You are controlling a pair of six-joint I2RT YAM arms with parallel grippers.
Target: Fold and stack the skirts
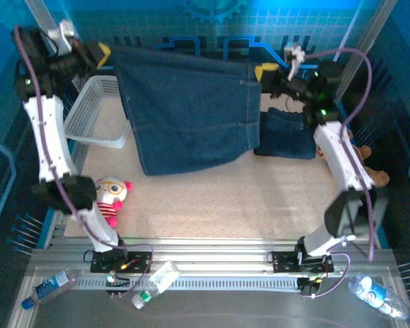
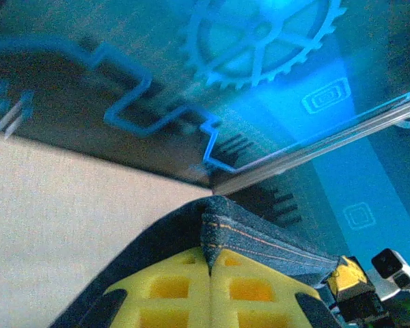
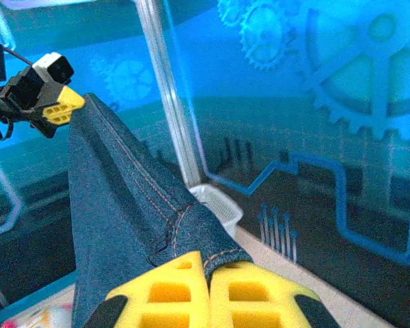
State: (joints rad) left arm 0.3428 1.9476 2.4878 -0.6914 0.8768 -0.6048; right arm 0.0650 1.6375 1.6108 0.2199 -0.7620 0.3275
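Closest to me, plastic bottles (image 1: 154, 281) lie by the metal rail (image 1: 219, 263) that carries the arm bases (image 1: 119, 260). Just past the left base, a pink-and-white plush toy (image 1: 113, 195) sits near the left edge of the counter (image 1: 225, 198). The middle of the counter beyond it is bare, my widest open room.

Further on hangs the denim skirt (image 1: 191, 109), stretched flat between both claws. Its lower hem ends over that bare stretch, and I cannot tell whether it touches the counter. Its left side hides part of a white basket (image 1: 96, 113) at the far left. To its right a folded denim skirt (image 1: 287, 133) lies on the counter, just beside the hanging one. A brown teddy bear (image 1: 377, 178) sits at the right edge, partly behind the right arm (image 1: 338, 154).

Farthest off, the left claw (image 2: 210, 273) is pressed together, pinching the skirt's top left corner. The right claw (image 3: 206, 273) pinches the top right corner on its stitched seam.
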